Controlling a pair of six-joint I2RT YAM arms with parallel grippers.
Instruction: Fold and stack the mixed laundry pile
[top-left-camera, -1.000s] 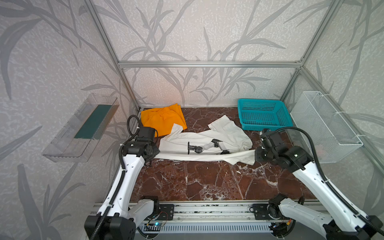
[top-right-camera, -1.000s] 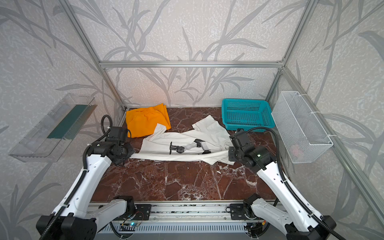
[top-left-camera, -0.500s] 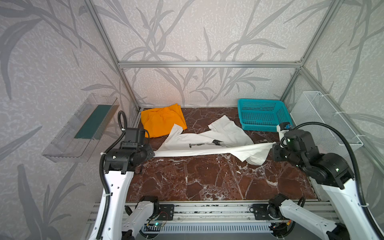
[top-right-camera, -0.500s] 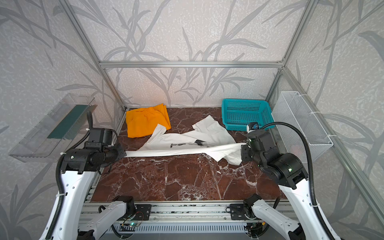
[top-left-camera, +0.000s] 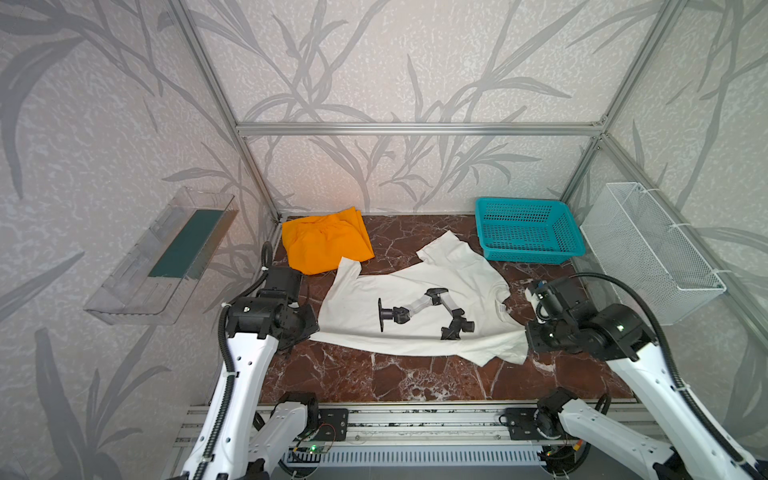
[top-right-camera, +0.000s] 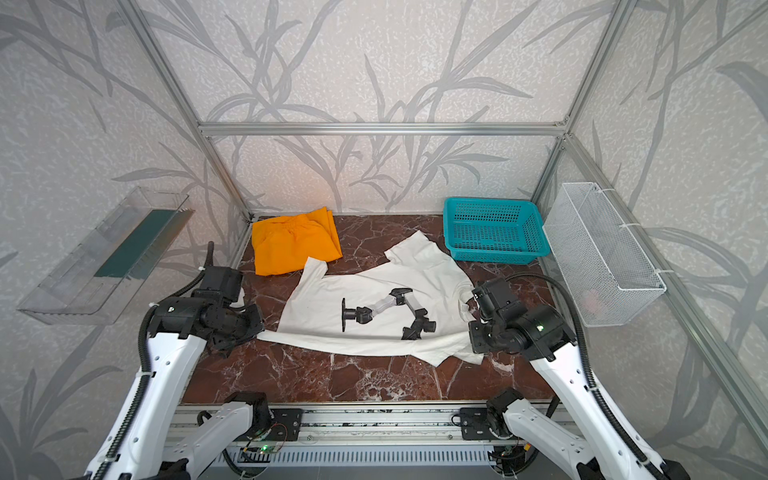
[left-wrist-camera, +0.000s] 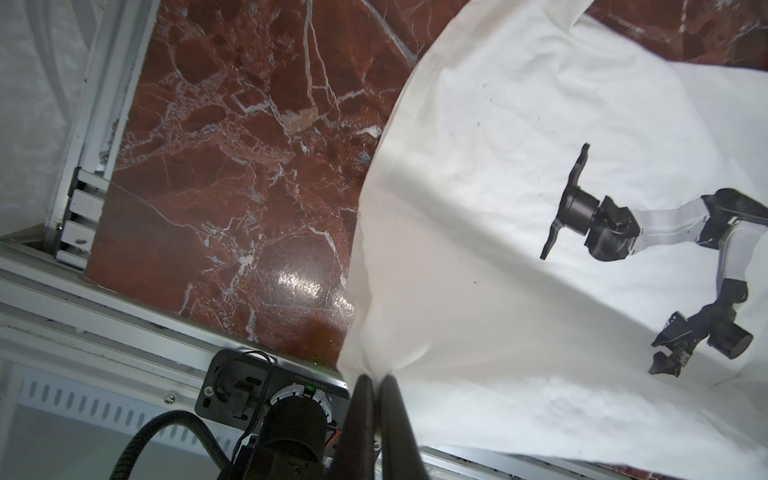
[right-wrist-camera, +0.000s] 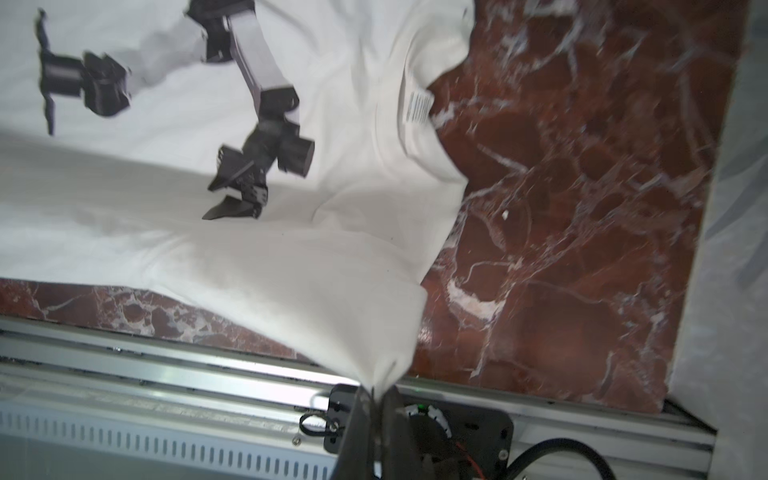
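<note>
The white shirt (top-left-camera: 415, 299) (top-right-camera: 374, 295) lies spread on the marble table with its black-grey robot-arm print facing up. My left gripper (top-left-camera: 313, 330) (top-right-camera: 259, 332) (left-wrist-camera: 376, 380) is shut on the shirt's front left corner. My right gripper (top-left-camera: 527, 345) (top-right-camera: 473, 347) (right-wrist-camera: 376, 390) is shut on the front right corner, by the collar end. In both wrist views the cloth (left-wrist-camera: 540, 208) (right-wrist-camera: 249, 257) bunches into the closed jaws. The orange trousers (top-left-camera: 324, 241) (top-right-camera: 291, 243) lie folded at the back left, just touching a corner of the shirt's hem.
A teal plastic basket (top-left-camera: 528, 230) (top-right-camera: 494, 230) stands at the back right. A white wire basket (top-left-camera: 652, 249) hangs on the right wall and a clear tray (top-left-camera: 166, 257) on the left wall. An aluminium rail (top-left-camera: 415, 415) runs along the table's front edge.
Both arms lifted and stretched the shirt's front edge taut half a second ago, then came back down. The shirt now lies flatter, its front edge nearer the rail. Both grips held.
</note>
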